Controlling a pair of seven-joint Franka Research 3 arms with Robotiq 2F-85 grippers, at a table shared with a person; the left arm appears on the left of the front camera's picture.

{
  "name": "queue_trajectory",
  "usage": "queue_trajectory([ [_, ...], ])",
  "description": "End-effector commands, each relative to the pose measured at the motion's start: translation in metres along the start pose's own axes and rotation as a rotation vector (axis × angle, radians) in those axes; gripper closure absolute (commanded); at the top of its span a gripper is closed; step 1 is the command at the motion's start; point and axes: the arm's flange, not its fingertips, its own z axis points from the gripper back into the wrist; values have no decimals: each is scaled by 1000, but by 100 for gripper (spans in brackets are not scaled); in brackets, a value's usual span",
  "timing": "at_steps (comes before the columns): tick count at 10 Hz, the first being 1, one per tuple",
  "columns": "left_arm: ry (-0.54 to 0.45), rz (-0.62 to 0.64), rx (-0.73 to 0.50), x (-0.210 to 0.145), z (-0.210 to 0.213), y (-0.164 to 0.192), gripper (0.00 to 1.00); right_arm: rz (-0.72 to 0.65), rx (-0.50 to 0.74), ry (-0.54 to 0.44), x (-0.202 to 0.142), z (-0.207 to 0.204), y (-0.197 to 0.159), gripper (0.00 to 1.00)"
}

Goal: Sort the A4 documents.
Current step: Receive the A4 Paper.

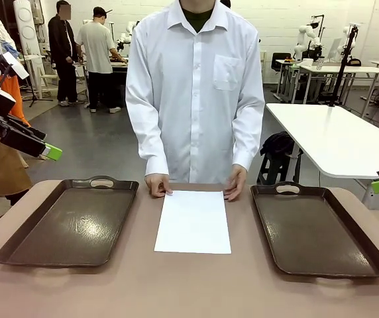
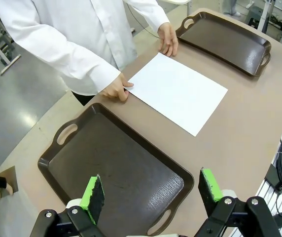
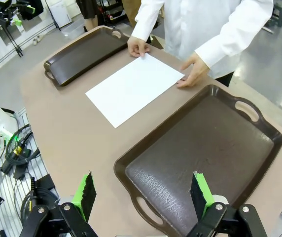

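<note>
The A4 document lies flat on the counter, and everything else is best placed from it. Its long axis runs from the person toward the robot, parallel to the long sides of the two trays. The left tray sits just beside the document on the robot's left and the right tray just beside it on the robot's right, neither touching it. At the document's far short edge the person rests one hand on one corner and the other hand on the opposite corner. I cannot tell whether this is a single sheet or a thin stack. The left end effector hangs released and empty, fingers spread wide. It is outboard of the left tray, so the document lies ahead of it and across that tray. The right end effector is likewise released and holds nothing. It mirrors the left one beyond the right tray, with the document ahead of it across that tray. Neither arm looks clearly nearer, as each has a whole tray between itself and the document. In my judgement the coming move turns on reaching inward over a tray toward one of the document's long edges or its near short edge, since the person's hands cover the far corners. A thin sheet lying flush on the counter will likely be awkward to pinch.
</note>
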Motion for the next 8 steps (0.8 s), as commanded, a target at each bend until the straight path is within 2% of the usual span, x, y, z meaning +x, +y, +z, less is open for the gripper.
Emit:
queue_trajectory([
  [1,0,-14,-6,0,0,-1,0,6,15,-15,0,-2,-2,0],
  [8,0,-14,-6,0,0,-1,0,6,15,-15,0,-2,-2,0],
])
